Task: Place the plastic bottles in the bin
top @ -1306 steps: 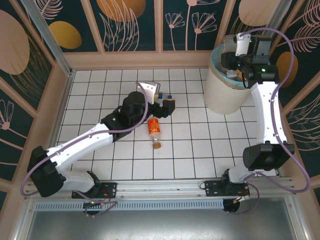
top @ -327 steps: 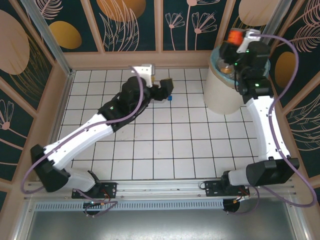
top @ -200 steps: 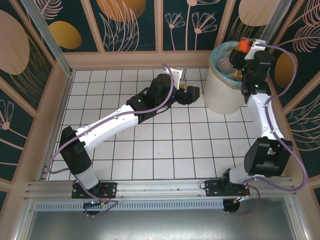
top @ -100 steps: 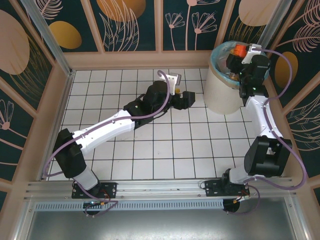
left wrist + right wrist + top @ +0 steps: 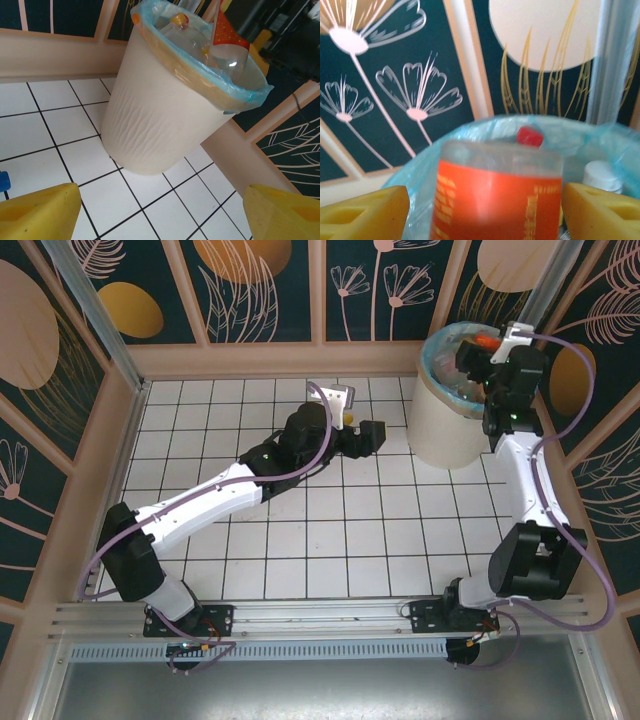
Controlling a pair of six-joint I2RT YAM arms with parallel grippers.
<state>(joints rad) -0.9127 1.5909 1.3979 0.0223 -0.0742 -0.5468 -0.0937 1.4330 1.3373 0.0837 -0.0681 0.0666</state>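
Right fingers (image 5: 365,212) have spread since a moment ago, freeing the orange-labelled bottle (image 5: 497,200) over the bin (image 5: 160,115). My left fingers (image 5: 40,212) gape empty facing its wall, a small blue bit (image 5: 4,181) on the worktop (image 5: 50,130) beside them.

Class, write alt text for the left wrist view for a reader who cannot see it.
A cream bin lined with a turquoise bag stands on white tiles, plastic bottles inside, one orange-labelled bottle poking above the rim. The open, empty left gripper frames the bottom corners.

Open tiled floor (image 5: 330,540) beside bin (image 5: 440,425)
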